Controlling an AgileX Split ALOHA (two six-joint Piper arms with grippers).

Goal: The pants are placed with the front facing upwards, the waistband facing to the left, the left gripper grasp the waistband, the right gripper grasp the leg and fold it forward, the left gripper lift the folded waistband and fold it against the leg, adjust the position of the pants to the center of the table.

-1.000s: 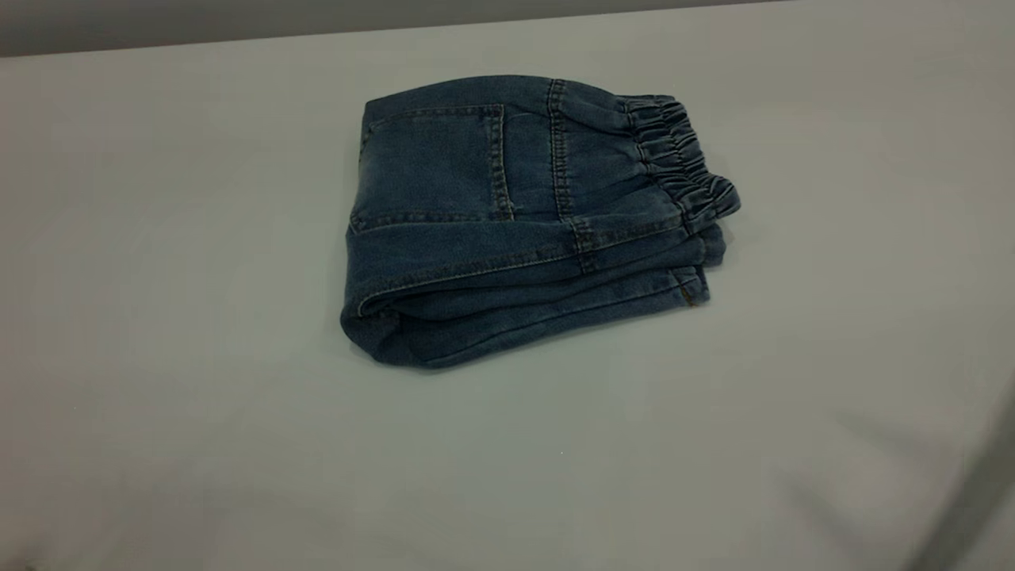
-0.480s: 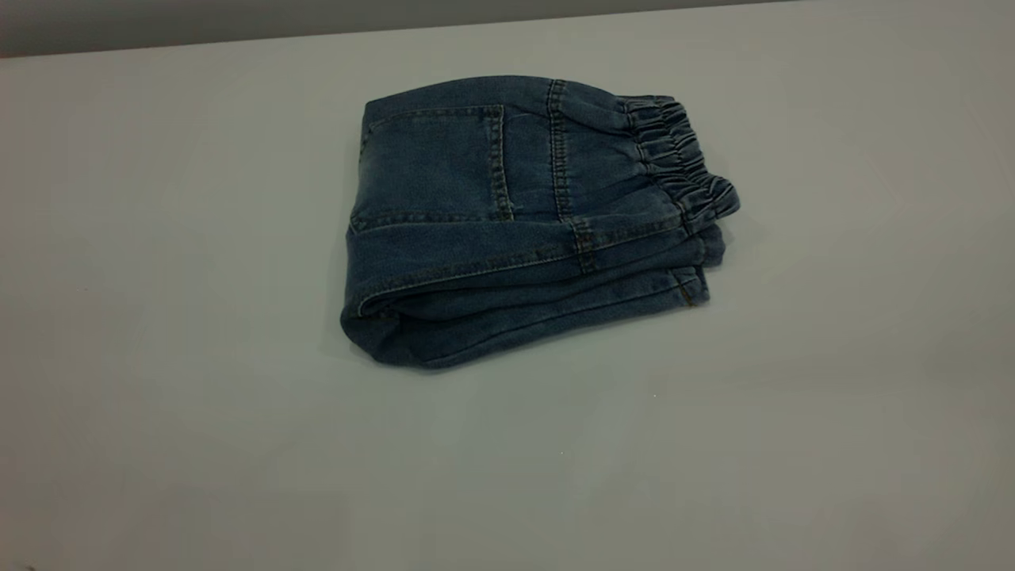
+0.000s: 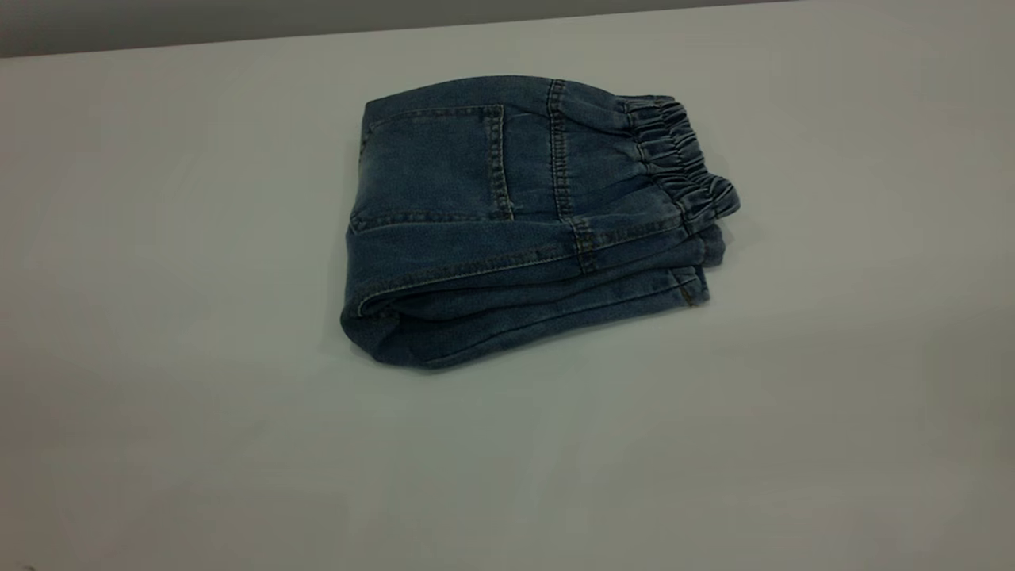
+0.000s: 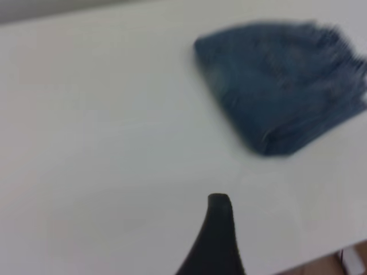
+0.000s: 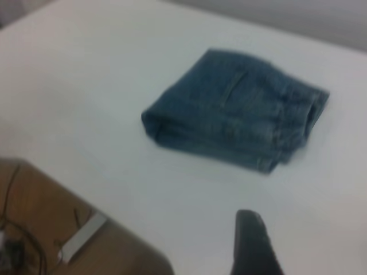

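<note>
The pants lie folded into a compact blue denim bundle on the white table, a little behind its middle. The patch pocket faces up, the gathered waistband lies at the right end, and the folded leg layers are stacked along the near side. Neither gripper appears in the exterior view. In the left wrist view the pants lie well away from my left gripper, which shows one black finger. My right gripper, with one finger showing, is likewise well off the pants. Both are open and hold nothing.
Bare tabletop surrounds the bundle on all sides. The table's far edge meets a grey wall. Past the table edge in the right wrist view are a brown floor, cables and a white power strip.
A dark shadow that crossed the table's near right corner one second ago has gone. The pants have not moved.
</note>
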